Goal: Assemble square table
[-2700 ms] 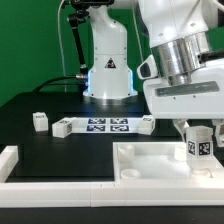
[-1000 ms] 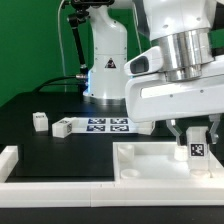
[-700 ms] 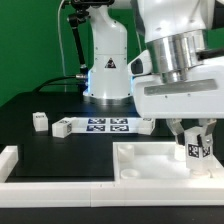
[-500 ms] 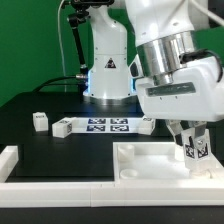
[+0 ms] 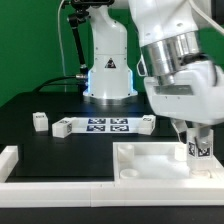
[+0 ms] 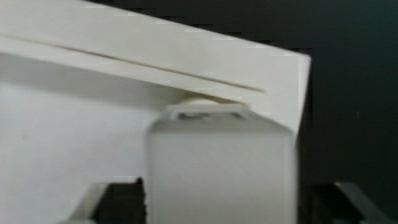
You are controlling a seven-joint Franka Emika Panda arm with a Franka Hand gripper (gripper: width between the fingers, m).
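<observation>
The square table top (image 5: 150, 163), a white tray with a raised rim, lies at the front of the black table. My gripper (image 5: 199, 150) is opening around a white tagged leg (image 5: 200, 148) that stands upright on the top's near corner, at the exterior view's right. In the wrist view the leg (image 6: 215, 160) fills the space between my dark fingers (image 6: 121, 203), with its end against a round socket (image 6: 205, 101) near the top's rim (image 6: 160, 68). Three more legs lie loose: one (image 5: 39, 121) at the left, one (image 5: 62, 127) beside it, one (image 5: 146, 124) at the back.
The marker board (image 5: 105, 125) lies flat between the loose legs. A low white border rail (image 5: 12, 160) runs along the front and left edge. The robot's base (image 5: 108, 70) stands behind the board.
My wrist has turned about the leg's axis and tilted a little, while the leg has stayed in the same corner of the top. The loose legs have not moved.
</observation>
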